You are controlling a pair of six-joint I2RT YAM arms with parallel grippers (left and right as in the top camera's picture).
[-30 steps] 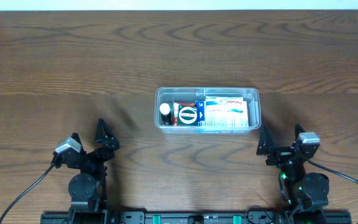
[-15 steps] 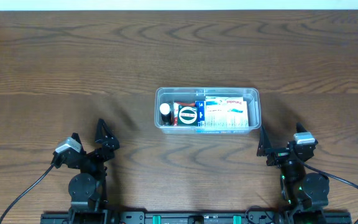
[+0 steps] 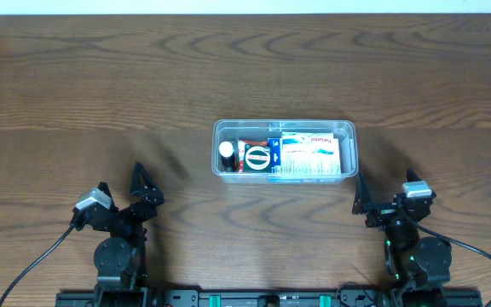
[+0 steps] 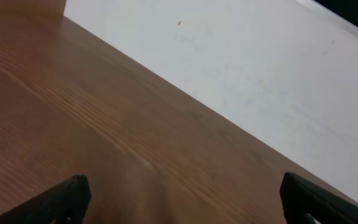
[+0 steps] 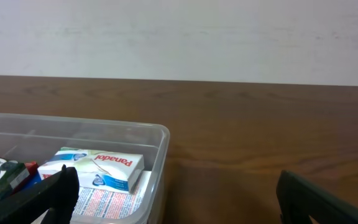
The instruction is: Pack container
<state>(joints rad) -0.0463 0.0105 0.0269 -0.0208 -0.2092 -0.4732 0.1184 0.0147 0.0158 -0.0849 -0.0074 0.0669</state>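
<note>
Though neither arm is holding anything, the packing looks all but done to me: the clear plastic container (image 3: 283, 124) sits near the middle of the wooden table (image 3: 101, 85), a touch toward 3 o'clock, and it is already full across its floor. At its 9 o'clock end stands a small white-capped bottle (image 3: 227, 153), next to it a round-labelled item (image 3: 256, 157) whose print I cannot read, and the 3 o'clock half is taken up by a white Panadol box (image 3: 318, 141) lying over printed sheets or blister cards (too small to tell which). No loose packets show anywhere on the wood around it, so I would judge nothing is left to go in; a lid, if one belongs to it, is nowhere in view. The left gripper (image 3: 120, 176) rests at 7 o'clock, well apart from the tub, fingers spread wide over bare wood. The right gripper (image 3: 385, 183) rests at 5 o'clock, near the tub's nearest corner, its fingers equally wide apart and empty, looking over the rim at the Panadol box.
</note>
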